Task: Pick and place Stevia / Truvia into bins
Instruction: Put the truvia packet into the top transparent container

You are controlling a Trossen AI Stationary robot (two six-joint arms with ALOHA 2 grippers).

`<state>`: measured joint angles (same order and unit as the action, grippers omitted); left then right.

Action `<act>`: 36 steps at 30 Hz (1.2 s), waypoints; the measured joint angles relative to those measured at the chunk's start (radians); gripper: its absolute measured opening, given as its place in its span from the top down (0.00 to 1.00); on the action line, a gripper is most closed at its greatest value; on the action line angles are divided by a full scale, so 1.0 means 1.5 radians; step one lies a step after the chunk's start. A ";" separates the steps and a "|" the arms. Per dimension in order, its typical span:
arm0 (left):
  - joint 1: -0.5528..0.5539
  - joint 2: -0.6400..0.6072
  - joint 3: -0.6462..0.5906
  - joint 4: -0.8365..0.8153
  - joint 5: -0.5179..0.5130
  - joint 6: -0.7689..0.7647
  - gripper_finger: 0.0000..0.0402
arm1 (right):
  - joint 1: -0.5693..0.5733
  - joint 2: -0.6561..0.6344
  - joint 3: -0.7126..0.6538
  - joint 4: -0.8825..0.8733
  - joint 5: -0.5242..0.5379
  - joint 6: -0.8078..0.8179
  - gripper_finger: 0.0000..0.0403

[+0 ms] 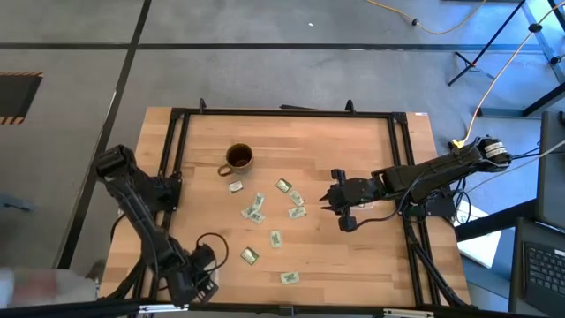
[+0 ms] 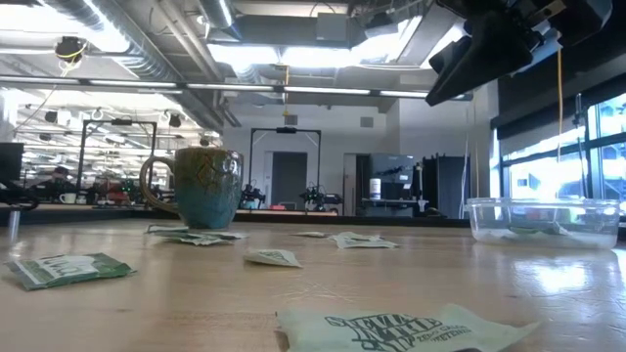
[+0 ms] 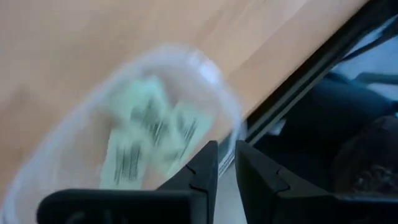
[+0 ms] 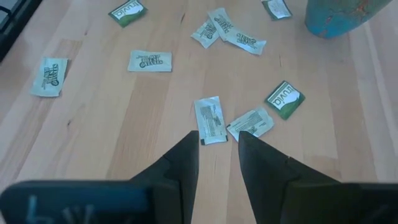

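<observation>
Several Stevia / Truvia sachets (image 4: 210, 120) lie scattered flat on the wooden table (image 1: 371, 256) near the mug (image 1: 238, 159), and a few already rest in the clear bin (image 3: 81, 143) at the table's edge. The left gripper (image 3: 226, 163) hangs over that bin, fingers slightly parted and empty, likely just after a drop. The right gripper (image 4: 217, 144) hovers beside two sachets, fingers part open, holding still.

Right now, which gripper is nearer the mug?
Right. The right gripper hovers past the scattered sachets from the mug; the left gripper is at the table's near edge, over a bin.
</observation>
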<state>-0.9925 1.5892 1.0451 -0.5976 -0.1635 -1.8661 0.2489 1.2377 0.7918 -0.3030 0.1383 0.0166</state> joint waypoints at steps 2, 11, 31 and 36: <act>0.015 -0.009 0.000 0.000 -0.046 0.059 0.88 | 0.000 0.000 0.000 0.000 0.000 0.000 0.71; 0.142 -0.014 0.001 0.021 -0.135 0.450 0.87 | 0.000 0.000 0.000 0.000 0.000 0.002 0.71; 0.247 0.082 0.001 0.116 -0.039 0.914 0.83 | 0.000 0.066 0.000 -0.001 0.000 0.004 0.71; 0.247 0.094 0.000 0.123 -0.036 0.922 0.87 | 0.000 0.088 0.000 0.001 0.000 0.005 0.71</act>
<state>-0.6216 1.7300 1.0456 -0.4131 -0.2178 -0.4831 0.2492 1.3696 0.7918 -0.3013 0.1387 0.0246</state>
